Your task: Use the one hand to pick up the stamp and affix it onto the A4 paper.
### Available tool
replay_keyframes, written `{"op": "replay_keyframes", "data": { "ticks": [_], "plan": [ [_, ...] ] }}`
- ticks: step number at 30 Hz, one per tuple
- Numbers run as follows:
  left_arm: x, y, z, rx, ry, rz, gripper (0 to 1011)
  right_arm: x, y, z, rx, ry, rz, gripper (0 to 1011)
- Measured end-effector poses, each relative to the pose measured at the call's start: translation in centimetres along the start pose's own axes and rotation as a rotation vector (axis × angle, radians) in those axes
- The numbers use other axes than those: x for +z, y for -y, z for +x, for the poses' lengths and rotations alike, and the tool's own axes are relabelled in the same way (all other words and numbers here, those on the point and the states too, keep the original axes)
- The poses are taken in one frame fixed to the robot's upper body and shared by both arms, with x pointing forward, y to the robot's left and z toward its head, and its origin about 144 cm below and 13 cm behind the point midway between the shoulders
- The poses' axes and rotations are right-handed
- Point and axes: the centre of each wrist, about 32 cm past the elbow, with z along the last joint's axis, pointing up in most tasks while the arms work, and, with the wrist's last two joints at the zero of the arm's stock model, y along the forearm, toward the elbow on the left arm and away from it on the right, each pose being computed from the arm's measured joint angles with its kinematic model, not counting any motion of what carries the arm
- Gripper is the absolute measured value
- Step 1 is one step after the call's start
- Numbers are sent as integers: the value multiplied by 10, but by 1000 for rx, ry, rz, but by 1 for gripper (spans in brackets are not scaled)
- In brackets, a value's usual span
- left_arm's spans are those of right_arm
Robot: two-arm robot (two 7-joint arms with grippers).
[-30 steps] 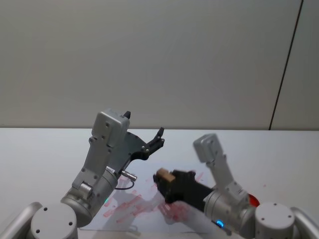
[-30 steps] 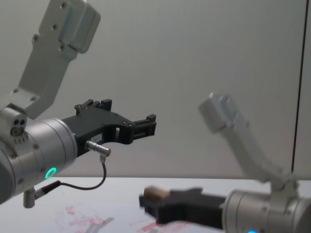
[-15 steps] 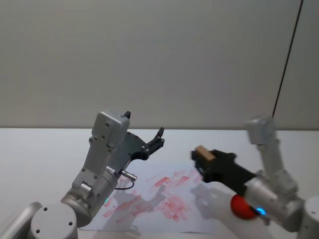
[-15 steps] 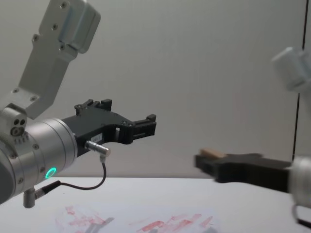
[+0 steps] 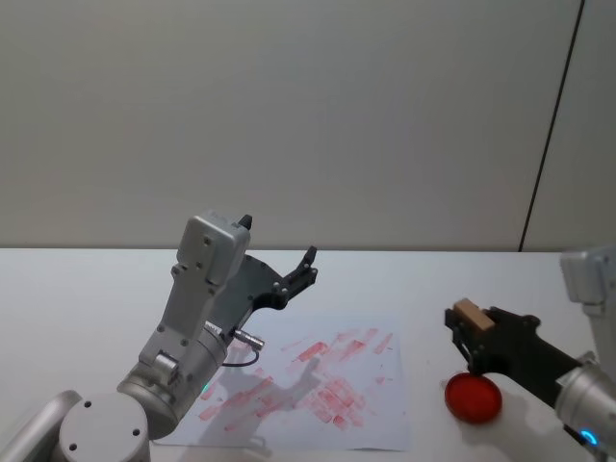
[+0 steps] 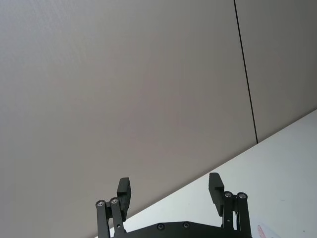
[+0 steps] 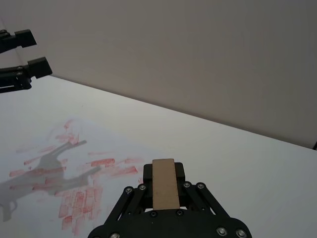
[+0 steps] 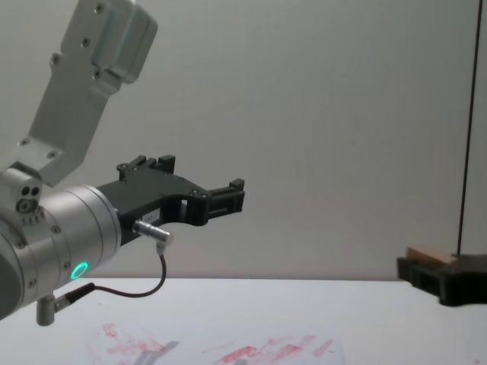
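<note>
The stamp (image 5: 470, 312) is a small tan wooden block, and my right gripper (image 5: 463, 328) is shut on it. It hangs above the table to the right of the A4 paper (image 5: 318, 385), just over a round red pad. The right wrist view shows the stamp (image 7: 165, 183) clamped between the black jaws, with the red-printed A4 paper (image 7: 64, 168) off to one side. In the chest view the stamp (image 8: 430, 255) enters from the right edge. My left gripper (image 5: 308, 268) hangs open and empty, raised above the paper's far left part.
A round red ink pad (image 5: 473, 398) lies on the white table right of the paper, below the held stamp. The left arm's silver wrist with a green light ring (image 8: 76, 270) looms at the left. A plain wall stands behind the table.
My right gripper carried the stamp from above the paper's middle to the right, off the sheet and over the red pad. The left arm stayed still.
</note>
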Motion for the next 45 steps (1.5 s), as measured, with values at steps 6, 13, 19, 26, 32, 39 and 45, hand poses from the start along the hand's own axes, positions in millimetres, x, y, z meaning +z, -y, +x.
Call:
{"op": "replay_keyframes", "data": {
  "ticks": [6,13,19,26,32,39,45],
  "plan": [
    [0,0,0,0,0,0,1002,-2,14,4,-14,16,-20,219],
    [0,0,0,0,0,0,1003,-7,26,9,-24,33,-57,219],
    [0,0,0,0,0,0,1002,-12,30,9,-24,43,-83,219],
    [0,0,0,0,0,0,1002,-19,29,8,-15,51,-109,219],
    [0,0,0,0,0,0,1002,-24,24,6,-6,56,-125,219],
    [0,0,0,0,0,0,1002,-28,17,5,-6,63,-141,219],
    [0,0,0,0,0,0,1002,-31,11,5,-11,66,-153,219]
  ]
}}
